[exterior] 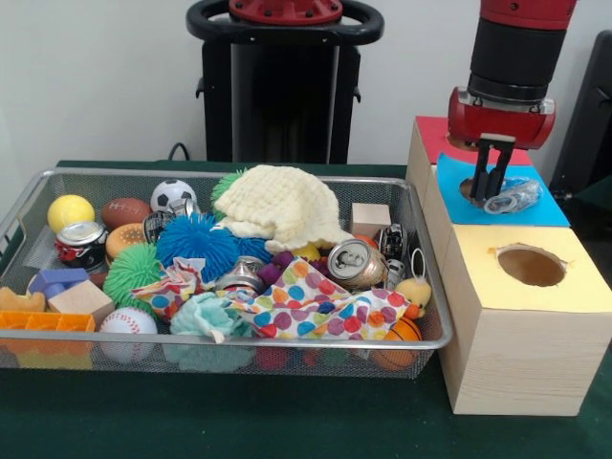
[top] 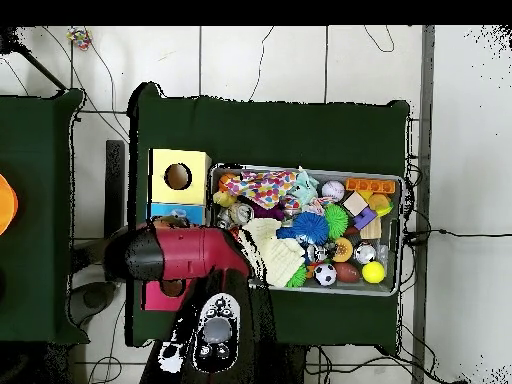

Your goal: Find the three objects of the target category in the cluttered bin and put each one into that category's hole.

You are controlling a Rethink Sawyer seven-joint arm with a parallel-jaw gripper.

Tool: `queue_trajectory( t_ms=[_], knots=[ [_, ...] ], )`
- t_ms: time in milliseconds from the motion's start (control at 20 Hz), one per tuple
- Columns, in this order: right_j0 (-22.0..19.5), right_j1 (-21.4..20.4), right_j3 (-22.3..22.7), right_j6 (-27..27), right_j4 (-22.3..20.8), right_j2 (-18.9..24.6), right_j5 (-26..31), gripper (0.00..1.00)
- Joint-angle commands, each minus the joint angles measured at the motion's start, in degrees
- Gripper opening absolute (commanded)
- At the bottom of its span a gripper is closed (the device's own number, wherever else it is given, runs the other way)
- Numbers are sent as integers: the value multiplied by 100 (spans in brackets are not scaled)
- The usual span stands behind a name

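Hovering over the blue-topped box (exterior: pixel 497 206) in the front view, the gripper (exterior: pixel 494 194) points its dark fingers (exterior: pixel 501 170) down at the hole (exterior: pixel 475 191). A crumpled clear wrapper (exterior: pixel 514 196) lies beside the tips; whether the jaws pinch it I cannot tell. The bin (exterior: pixel 57 178) sits left of the boxes, heaped with balls, cans and cloth.

From overhead, the red arm (top: pixel 190 252) covers most of the blue box (top: pixel 165 213); the bin (top: pixel 400 235) lies just beside the yellow box (top: pixel 160 160).

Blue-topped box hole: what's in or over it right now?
The pincer hangs over the blue-topped box, its tips at the hole, with a clear crumpled plastic item lying at the hole's rim beside them. The hole itself is mostly covered; its inside cannot be seen.
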Motion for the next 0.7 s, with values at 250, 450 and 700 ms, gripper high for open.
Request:
queue_trajectory(
  t_ms=[250, 450, 700],
  knots=[
    [-1009, 1896, 483, 65, -693, 1168, -1591, 0],
    [-1145, 1851, 542, 92, -769, 1304, -1643, 0],
    [-1135, 1781, 561, 160, -859, 1297, -1637, 0]
  ],
)
